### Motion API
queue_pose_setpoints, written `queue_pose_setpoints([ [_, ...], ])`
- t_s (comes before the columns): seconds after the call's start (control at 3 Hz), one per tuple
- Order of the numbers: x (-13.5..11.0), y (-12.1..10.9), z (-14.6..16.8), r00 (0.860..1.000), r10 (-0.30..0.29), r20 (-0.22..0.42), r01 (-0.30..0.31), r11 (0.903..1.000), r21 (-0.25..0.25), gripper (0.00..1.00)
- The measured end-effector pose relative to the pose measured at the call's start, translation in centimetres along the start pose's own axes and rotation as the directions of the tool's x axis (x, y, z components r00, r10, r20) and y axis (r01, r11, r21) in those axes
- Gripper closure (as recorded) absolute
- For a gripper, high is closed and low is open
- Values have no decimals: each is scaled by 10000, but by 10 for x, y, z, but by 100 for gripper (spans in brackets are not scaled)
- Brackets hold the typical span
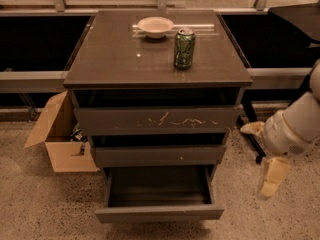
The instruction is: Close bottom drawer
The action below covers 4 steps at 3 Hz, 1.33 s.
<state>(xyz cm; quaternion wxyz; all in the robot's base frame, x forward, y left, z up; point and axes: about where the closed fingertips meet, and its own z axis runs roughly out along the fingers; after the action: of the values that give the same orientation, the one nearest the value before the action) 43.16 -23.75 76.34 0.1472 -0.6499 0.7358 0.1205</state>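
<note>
1. The bottom drawer (159, 213) stands pulled well out below the near edge of the tabletop (115, 59), and its inside looks bare. As far as can be judged, none of the closing is done
2. The gripper (257, 156) hangs beyond the tabletop's right edge, well below it and about level with the two lower drawers. It is apart from the cabinet, its two pale tips spread with nothing between them
3. What seems left is to bring the gripper round to the flat front and push it in until shut
4. A green can (184, 48) stands towards the right edge and a white bowl (155, 26) at the far edge, neither in the way
5. The arm is cut off at the right, and the drawer's runners and back lie in shadow
</note>
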Motion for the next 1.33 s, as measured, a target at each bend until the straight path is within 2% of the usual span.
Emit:
queue_pose_setpoints([
  [0.33, 17, 10, 111, 9933, -448, 1069, 575, 9912, -1189, 0],
  [0.67, 29, 23, 200, 9801, -441, 1935, 869, 9719, -2187, 0],
  [1.0, 29, 23, 200, 9801, -441, 1937, 870, 9719, -2189, 0],
  [1.33, 51, 20, 266, 9709, -399, 2361, 1033, 9593, -2627, 0],
])
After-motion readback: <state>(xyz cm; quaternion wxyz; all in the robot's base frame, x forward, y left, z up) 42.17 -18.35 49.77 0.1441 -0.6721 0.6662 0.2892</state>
